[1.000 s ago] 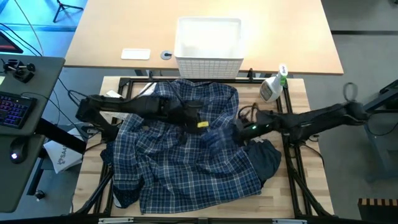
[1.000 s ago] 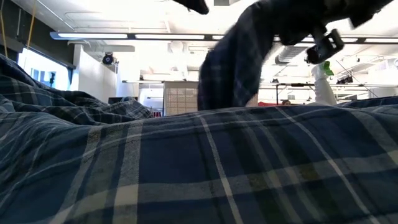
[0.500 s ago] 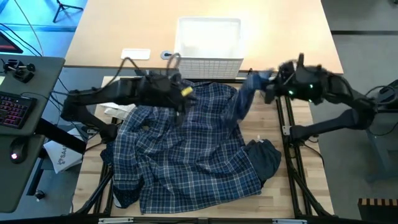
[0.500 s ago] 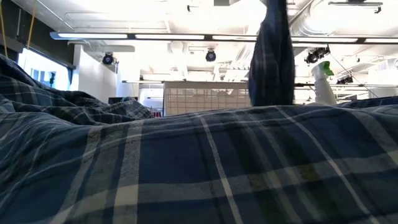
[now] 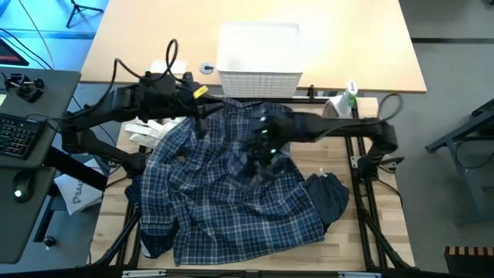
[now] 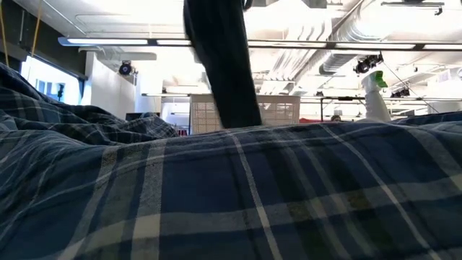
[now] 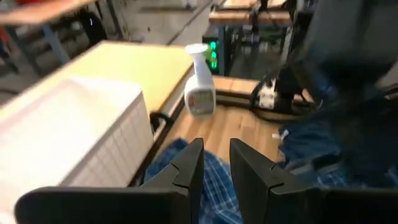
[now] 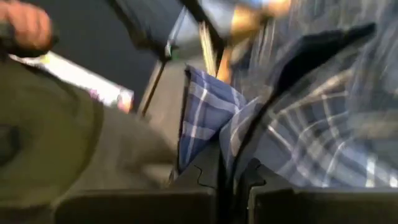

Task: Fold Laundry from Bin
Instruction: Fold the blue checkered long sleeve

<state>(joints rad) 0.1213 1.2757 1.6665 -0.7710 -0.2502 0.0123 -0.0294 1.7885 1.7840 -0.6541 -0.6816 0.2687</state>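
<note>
Plaid cloth covers most of the counter (image 5: 386, 232): the blue-and-white shirt (image 5: 224, 208) lies rumpled and spread out across it, just in front of the white bin (image 5: 258, 54), which stands on the lighter desk (image 5: 139, 38) behind. A plain navy piece (image 5: 332, 197) lies bunched at the shirt's right edge, touching it. A spray bottle (image 5: 340, 104) stands at the counter's back right corner, beside the bin.

The right tool (image 5: 258, 150) reaches in over the middle of the shirt, its jaws closed on a fold of the plaid; the right wrist view shows cloth (image 8: 205, 118) pinched between the fingers (image 8: 205, 177). In the low view a dark strip of cloth (image 6: 220, 65) hangs down from above onto the shirt.

The left tool (image 7: 214, 165) hovers over the shirt's back left edge, near the bin's front left corner. Its fingers (image 7: 186, 165) stand a narrow gap apart and nothing shows between them; the bin wall (image 7: 118, 149) and the bottle (image 7: 199, 87) lie ahead of it in the left wrist view.

A person's hand (image 8: 22, 25) shows at the edge of the right wrist view, well away from the cloth.
</note>
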